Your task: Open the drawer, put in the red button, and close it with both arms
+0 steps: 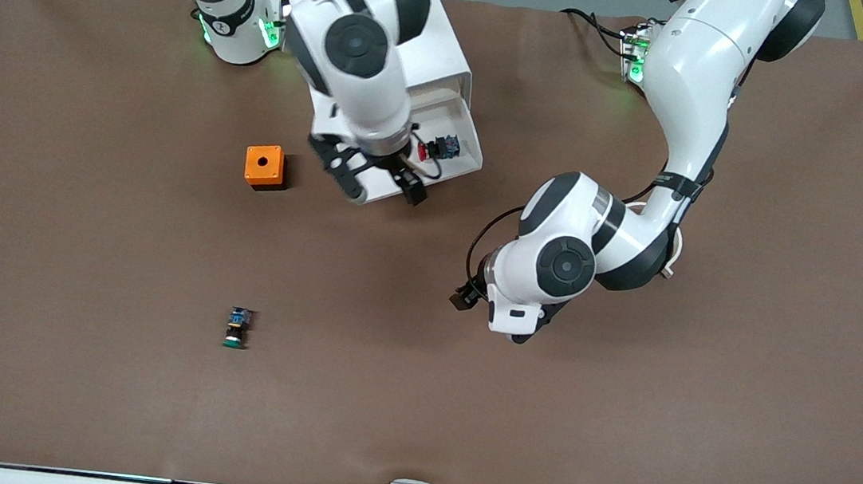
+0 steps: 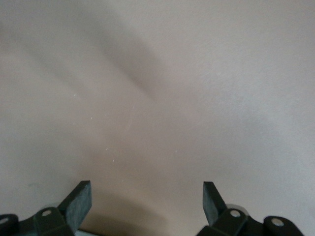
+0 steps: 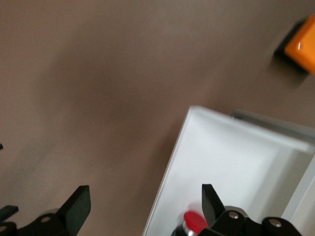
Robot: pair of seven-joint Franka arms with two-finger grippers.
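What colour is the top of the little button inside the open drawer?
Red. The red button lies in the white drawer; the front view shows it best.

The drawer is pulled out of its cabinet, toward the front camera. The button is lodged in the drawer. The box with a hole is set beside the drawer, toward the right arm's end of the table. A second switch is placed nearer the front camera than the box, well apart from it.
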